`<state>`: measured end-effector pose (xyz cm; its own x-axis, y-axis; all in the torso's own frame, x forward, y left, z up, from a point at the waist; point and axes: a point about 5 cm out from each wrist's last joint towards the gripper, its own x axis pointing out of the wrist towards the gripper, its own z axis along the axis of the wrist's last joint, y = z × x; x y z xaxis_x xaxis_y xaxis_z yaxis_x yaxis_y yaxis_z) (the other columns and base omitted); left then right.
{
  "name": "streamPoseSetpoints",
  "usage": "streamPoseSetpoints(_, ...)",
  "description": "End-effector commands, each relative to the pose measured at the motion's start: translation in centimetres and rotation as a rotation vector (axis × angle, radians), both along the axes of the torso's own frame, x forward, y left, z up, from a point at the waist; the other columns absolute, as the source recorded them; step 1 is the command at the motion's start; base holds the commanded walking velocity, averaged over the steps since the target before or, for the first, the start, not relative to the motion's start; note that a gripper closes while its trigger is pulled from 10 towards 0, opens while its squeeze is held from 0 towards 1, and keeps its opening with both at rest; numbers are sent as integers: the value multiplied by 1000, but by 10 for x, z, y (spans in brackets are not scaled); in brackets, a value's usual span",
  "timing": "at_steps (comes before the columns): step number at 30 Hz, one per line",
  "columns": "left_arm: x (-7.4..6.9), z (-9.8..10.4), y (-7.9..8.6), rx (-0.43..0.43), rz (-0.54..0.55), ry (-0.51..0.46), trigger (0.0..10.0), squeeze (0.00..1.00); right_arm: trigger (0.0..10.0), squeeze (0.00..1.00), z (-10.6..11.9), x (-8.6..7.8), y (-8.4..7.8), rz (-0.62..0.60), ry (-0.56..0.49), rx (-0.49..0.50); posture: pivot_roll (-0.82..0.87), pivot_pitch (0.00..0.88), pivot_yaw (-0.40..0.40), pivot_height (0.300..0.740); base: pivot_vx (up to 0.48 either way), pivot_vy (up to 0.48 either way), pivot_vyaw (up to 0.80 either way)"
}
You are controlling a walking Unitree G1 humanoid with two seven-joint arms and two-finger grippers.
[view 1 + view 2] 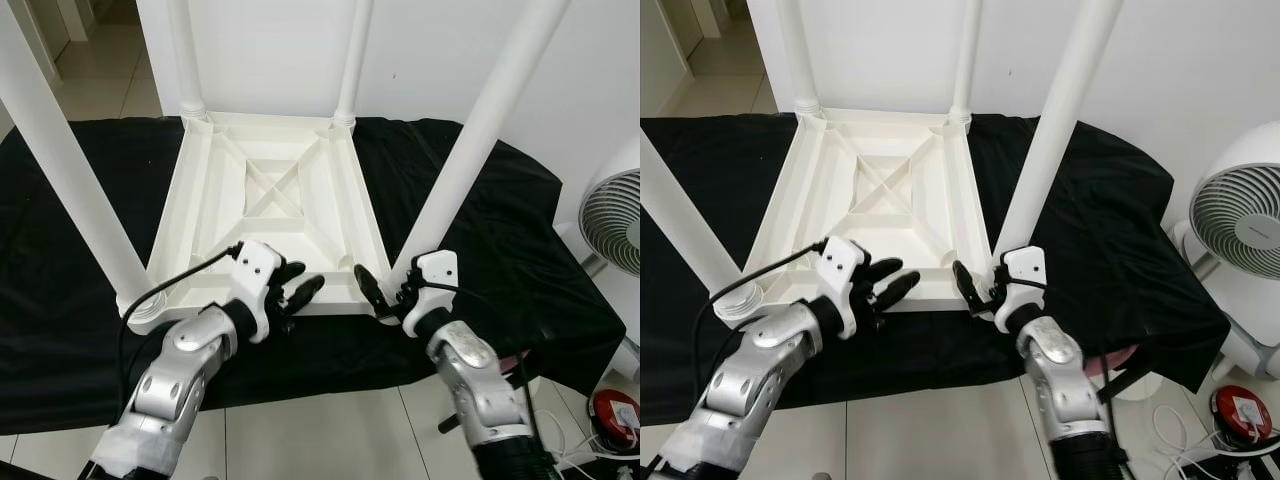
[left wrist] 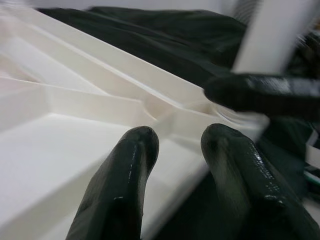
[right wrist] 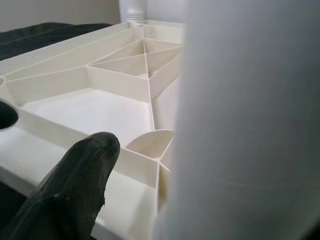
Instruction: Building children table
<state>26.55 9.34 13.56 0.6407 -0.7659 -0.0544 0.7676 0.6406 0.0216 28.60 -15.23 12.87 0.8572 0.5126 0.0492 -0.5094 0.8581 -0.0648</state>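
Left gripper (image 1: 300,293) at tabletop's near rim, jaws apart. Right gripper (image 1: 382,293) beside near-right leg (image 1: 470,160), jaws parted around its base, contact unclear. Upturned white tabletop (image 1: 270,190) on black-draped bench (image 1: 480,250), four legs upright. Risk: sideways push tilting leg out of socket.

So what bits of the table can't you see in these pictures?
- Table top: turned face down on the black cloth, so its upper face is hidden.
- Leg tips: cut off by the head views' top edge.
- Right gripper: the near right leg blurs and blocks its wrist view.
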Motion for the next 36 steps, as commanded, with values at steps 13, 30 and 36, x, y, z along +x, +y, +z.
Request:
streamPoseSetpoints(13, -14, -5, -20, 72, -309, -25, 10000, 0, 4824, 0, -1, 26, -17, 232, 17, -134, -77, 0, -52, 740, 0, 0, 0)
streamPoseSetpoints(30, -7, -3, -28, 13, -206, -2, 10000, 0, 0, 0, -19, 22, -10, 322, 66, -105, -77, 0, -59, 740, 0, 0, 0)
streamPoseSetpoints(36, -7, -4, -30, 25, -207, -14, 10000, 0, 10000, 0, -20, 22, -1, 169, 73, -72, -75, 0, -57, 740, 0, 0, 0)
